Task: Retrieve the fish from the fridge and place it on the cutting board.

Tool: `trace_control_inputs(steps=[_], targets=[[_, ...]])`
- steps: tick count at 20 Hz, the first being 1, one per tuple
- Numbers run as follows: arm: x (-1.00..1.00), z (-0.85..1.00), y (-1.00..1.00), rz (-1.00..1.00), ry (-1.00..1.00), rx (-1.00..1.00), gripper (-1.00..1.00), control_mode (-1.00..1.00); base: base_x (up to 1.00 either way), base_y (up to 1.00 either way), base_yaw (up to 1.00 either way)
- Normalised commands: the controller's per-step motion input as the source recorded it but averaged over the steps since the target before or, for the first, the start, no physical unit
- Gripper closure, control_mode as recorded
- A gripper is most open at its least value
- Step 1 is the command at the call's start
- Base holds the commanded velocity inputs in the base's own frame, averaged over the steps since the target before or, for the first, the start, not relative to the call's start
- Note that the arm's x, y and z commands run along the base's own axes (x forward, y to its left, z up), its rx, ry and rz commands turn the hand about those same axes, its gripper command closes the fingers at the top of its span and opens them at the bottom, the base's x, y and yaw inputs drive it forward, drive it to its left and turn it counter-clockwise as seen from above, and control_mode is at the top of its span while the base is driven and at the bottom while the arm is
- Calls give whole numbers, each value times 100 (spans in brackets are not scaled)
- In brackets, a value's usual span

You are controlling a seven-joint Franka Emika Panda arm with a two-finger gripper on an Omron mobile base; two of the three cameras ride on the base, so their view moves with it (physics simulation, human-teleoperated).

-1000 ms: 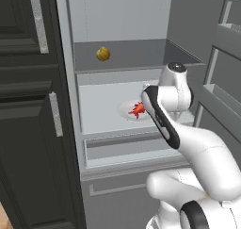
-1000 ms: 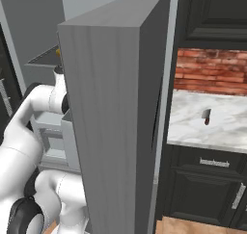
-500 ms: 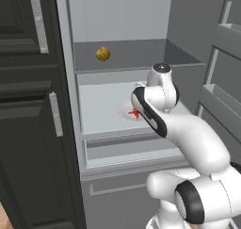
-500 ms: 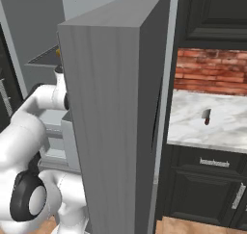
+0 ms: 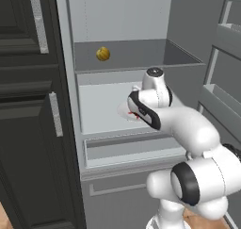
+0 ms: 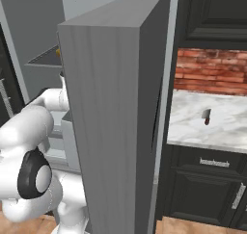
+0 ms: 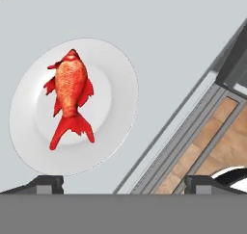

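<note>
The fish (image 7: 70,96), bright red-orange with spiky fins, lies on a round white plate (image 7: 120,74) on the fridge's middle shelf (image 7: 169,31). My gripper (image 7: 126,185) hangs above the plate, open, with its fingertips (image 7: 46,184) spread wide and nothing between them. The fish is up and to the left of the gap between them. In the left base view my arm (image 5: 155,89) reaches into the open fridge (image 5: 122,25), and only a red sliver of the fish (image 5: 127,114) shows past the hand. The cutting board is out of view.
A round yellow-brown fruit (image 5: 103,53) sits on the upper shelf. A drawer (image 5: 132,150) juts out below the middle shelf. The open fridge door (image 6: 111,108) stands close on my right. Dark cabinets (image 5: 28,129) flank the left, and a marble counter (image 6: 212,127) lies beyond the door.
My hand has pushed left and deeper over the middle shelf, and it now covers most of the fish in the left base view. The fish and plate have not moved.
</note>
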Motion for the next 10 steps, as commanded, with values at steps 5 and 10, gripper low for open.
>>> trace_control_inputs(steps=[5, 10], targets=[[25, -20, -2, 7, 0, -1, -100, -100, 0, 0, 0], [31, -9, 0, 3, 0, 0, -100, -100, 0, 0, 0]])
